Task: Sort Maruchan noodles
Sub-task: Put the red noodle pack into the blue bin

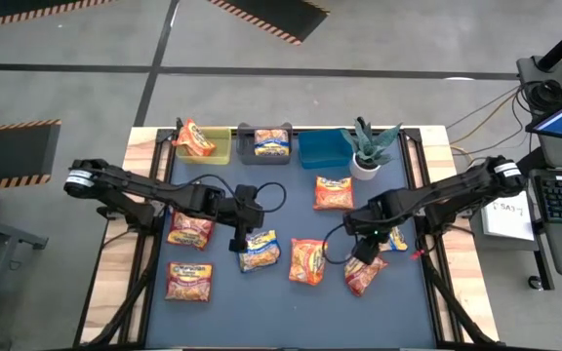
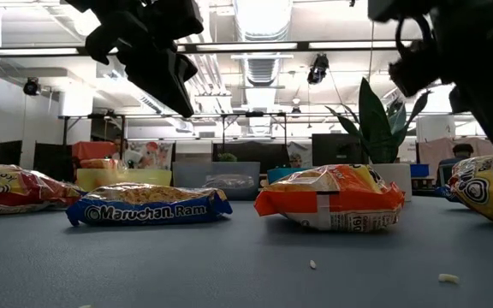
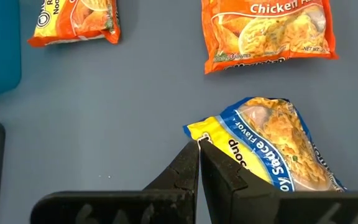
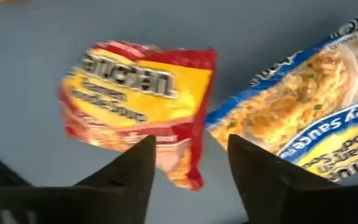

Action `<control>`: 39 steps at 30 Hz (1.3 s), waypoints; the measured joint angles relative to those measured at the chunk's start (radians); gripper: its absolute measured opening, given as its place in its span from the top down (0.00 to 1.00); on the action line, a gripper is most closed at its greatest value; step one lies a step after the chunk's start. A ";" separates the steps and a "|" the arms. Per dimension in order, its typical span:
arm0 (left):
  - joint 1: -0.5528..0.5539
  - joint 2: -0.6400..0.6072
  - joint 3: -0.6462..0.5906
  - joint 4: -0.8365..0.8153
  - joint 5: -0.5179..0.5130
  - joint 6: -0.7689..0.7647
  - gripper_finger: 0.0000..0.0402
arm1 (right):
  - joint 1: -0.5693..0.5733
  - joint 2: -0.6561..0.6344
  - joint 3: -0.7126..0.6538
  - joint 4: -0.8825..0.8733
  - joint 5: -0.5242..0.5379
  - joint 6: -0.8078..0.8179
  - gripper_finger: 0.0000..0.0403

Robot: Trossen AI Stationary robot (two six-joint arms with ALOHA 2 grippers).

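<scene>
The Maruchan noodles lie spread on the blue mat: red packets at the left (image 1: 191, 229) (image 1: 188, 281), orange ones (image 1: 334, 193) (image 1: 307, 261), a yellow-and-blue one (image 1: 260, 251) in the middle and another (image 1: 395, 239) under my right arm. My left gripper (image 3: 199, 144) is shut and hovers over a corner of the middle yellow-and-blue packet (image 3: 272, 143), which lies flat (image 2: 148, 210). My right gripper (image 4: 191, 140) is open above a red packet (image 4: 142, 106), its fingers on either side of the packet's edge. That packet lies on the mat (image 1: 364, 275).
Along the far edge stand a yellow-green bin (image 1: 220, 154) holding an orange packet (image 1: 195, 136), a grey bin (image 1: 246, 148) holding a yellow-and-blue packet (image 1: 272, 144), and a blue bin (image 1: 322, 148). A potted plant (image 1: 367, 156) stands beside the blue bin.
</scene>
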 joint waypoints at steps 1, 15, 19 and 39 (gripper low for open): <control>0.000 0.000 0.000 0.000 0.000 -0.001 1.00 | 0.002 0.000 -0.013 0.001 0.003 -0.015 0.49; 0.016 0.033 0.000 0.038 0.003 -0.008 1.00 | 0.009 -0.017 -0.178 0.352 -0.002 -0.199 0.32; 0.020 0.037 0.000 0.044 0.003 -0.008 1.00 | 0.009 -0.017 -0.234 0.481 0.013 -0.201 0.39; 0.031 0.042 0.000 0.230 -0.007 -0.033 1.00 | 0.008 -0.098 -0.281 0.528 0.146 -0.244 0.96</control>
